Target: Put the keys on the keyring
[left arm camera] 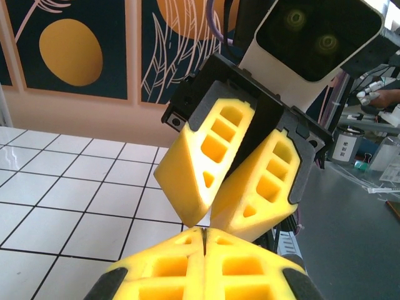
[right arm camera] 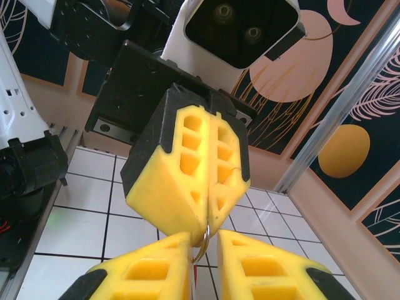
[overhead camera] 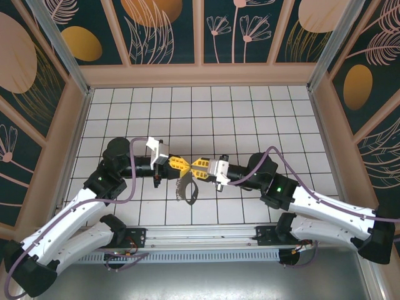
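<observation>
From the left, the left arm reaches in over the white tiled table (overhead camera: 250, 119) to the middle of the workspace, where the left gripper (overhead camera: 186, 165) meets its partner tip to tip. Its yellow fingers (left arm camera: 169, 269) are pressed flat together. In the right wrist view the left gripper (right arm camera: 207, 220) has a thin metal loop coming out from between its tips, so I judge that it pinches the top of the keyring (right arm camera: 202, 245). In the overhead view the keyring (overhead camera: 193, 192) hangs as a rounded loop just below the point where the grippers meet, above the tiles and not resting on them. A toothed key (overhead camera: 181, 185) dangles just beside its left edge, touching or nearly so. Whether that key is already threaded on the loop or only hangs against it is too small to tell, and I can make out no other keys with any certainty. To the right, the right gripper (overhead camera: 194, 165) comes in from the opposite side. Its own camera shows the right gripper (right arm camera: 204, 242) with its fingers (right arm camera: 262, 265) a little spread, one on each side of the ring wire with a narrow gap, and I cannot tell whether either pad touches the metal. As a judgement, the task is midway. The ring is lifted and steadied by the left side, at least one key is at the ring, and what remains is to confirm or finish the threading and add any further keys.
</observation>
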Controlling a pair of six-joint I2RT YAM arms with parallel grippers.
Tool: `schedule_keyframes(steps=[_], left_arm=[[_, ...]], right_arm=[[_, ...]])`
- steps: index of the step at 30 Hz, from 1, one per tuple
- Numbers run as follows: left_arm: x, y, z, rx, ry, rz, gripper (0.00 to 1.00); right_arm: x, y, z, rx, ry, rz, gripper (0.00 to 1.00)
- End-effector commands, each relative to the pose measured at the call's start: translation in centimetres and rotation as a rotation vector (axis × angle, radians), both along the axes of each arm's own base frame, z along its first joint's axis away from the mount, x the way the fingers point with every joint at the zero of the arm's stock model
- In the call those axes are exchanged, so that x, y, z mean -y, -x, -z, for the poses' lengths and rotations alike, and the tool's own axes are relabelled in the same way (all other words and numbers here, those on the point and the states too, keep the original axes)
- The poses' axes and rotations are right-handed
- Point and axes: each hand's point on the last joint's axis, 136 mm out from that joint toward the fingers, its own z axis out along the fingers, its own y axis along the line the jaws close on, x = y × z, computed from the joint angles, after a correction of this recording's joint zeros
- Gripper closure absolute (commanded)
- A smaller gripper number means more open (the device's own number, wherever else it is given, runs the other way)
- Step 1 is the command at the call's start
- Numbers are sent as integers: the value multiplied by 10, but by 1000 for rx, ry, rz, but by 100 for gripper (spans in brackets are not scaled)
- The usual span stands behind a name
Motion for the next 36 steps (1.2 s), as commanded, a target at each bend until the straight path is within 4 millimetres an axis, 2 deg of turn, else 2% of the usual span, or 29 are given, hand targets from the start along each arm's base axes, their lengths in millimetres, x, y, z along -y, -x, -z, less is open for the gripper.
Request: schedule_keyframes(steps=[1,9,22,36], left_arm=[[0,6,-18,56,33,33,100],[-2,9,-23,80,54,35,100],[-5,15,-29,108,92,51,100],[-3,13,-24,97,76,47,100]], right_arm=[[1,-4,-12,-6,-47,6,82],[4,-9,-7,-59,-47,18,76],[-8,6,4,-113,6,-116,81],[-2,7,-13,-87,-61,-107,80]])
